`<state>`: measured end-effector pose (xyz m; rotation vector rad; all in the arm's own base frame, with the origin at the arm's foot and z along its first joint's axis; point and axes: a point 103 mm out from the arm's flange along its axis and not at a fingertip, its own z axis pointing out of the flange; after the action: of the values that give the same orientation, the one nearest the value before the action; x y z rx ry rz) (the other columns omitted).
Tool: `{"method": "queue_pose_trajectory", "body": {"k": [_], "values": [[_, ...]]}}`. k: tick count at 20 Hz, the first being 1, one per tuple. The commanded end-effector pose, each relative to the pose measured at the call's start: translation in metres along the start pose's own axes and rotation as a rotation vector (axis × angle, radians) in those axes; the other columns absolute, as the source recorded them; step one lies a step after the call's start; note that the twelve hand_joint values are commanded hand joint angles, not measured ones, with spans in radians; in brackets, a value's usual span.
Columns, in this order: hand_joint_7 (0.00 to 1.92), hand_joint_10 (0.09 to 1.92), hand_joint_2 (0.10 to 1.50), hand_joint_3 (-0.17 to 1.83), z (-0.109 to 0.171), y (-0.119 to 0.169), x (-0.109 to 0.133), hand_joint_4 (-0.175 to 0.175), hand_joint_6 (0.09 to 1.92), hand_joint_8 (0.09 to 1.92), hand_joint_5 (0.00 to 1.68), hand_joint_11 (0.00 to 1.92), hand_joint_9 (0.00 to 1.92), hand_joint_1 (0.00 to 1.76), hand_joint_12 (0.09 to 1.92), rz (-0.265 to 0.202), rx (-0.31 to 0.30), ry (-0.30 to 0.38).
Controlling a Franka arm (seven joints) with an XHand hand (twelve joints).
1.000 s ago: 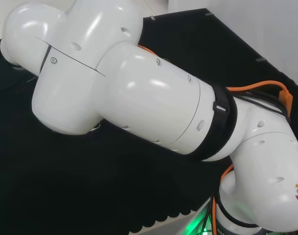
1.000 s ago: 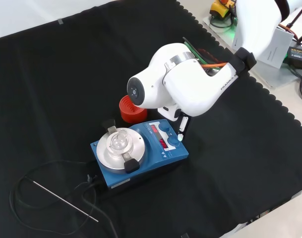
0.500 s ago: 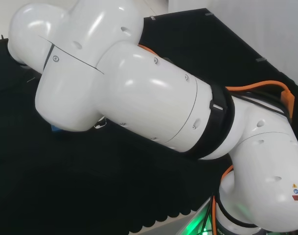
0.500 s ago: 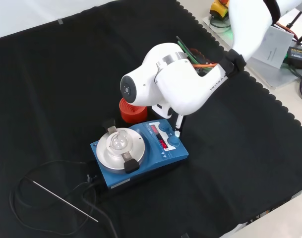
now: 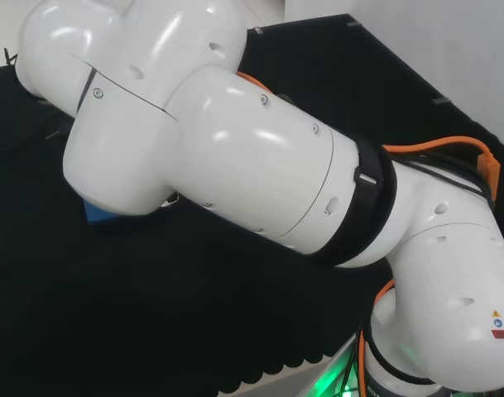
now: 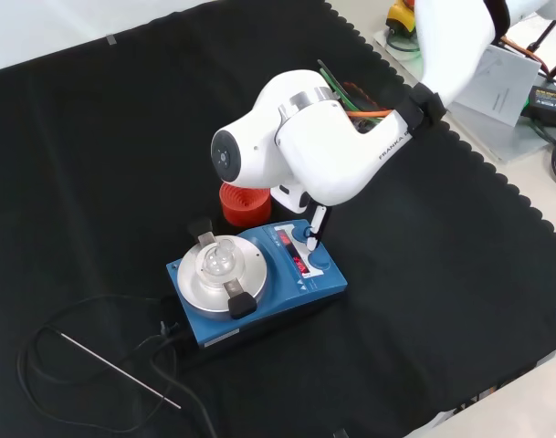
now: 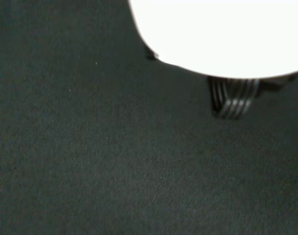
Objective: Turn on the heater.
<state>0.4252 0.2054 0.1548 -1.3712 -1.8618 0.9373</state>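
The heater (image 6: 259, 283) is a blue unit standing on the black cloth (image 6: 95, 137), low and left of centre in the front view. Its round metal plate (image 6: 218, 269) carries a clear glass piece (image 6: 218, 258) held between two black clamps. The control panel with its red display (image 6: 294, 255) and blue knobs faces the right of that view.

A red ribbed stand (image 6: 241, 203) sits just behind the heater, near its far edge and partly covered by the white arm link (image 6: 300, 151). A thin metal probe (image 6: 118, 370) on a black cable (image 6: 40, 351) lies on the cloth to the lower left of the heater, apart from it.

The hand (image 6: 314, 228) reaches down from under the arm link. One straight slender finger points onto the control panel, its tip at or just above a blue knob (image 6: 309, 244); contact cannot be confirmed. Part of the white hand body can be made out above it.

In the head view, a blue corner of the heater (image 5: 98, 213) shows under the arm link (image 5: 235, 157).

Open cloth lies right of the heater out to the scalloped edge (image 6: 524, 205), and across the upper left of the front view.
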Motion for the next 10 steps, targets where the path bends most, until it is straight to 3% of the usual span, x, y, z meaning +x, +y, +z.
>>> {"method": "queue_pose_trajectory", "body": {"k": [1,10], "values": [[1.78,1.5,0.26,1.8,-0.0046,-0.0037,0.0004,-0.006,0.09,1.57,0.03,1.57,1.82,1.61,1.47,0.001,-0.006,-0.002],[1.78,1.5,0.26,1.8,-0.0004,-0.0041,0.0048,-0.006,0.09,1.57,0.03,1.57,1.82,1.61,1.47,-0.002,0.003,-0.005]]}}
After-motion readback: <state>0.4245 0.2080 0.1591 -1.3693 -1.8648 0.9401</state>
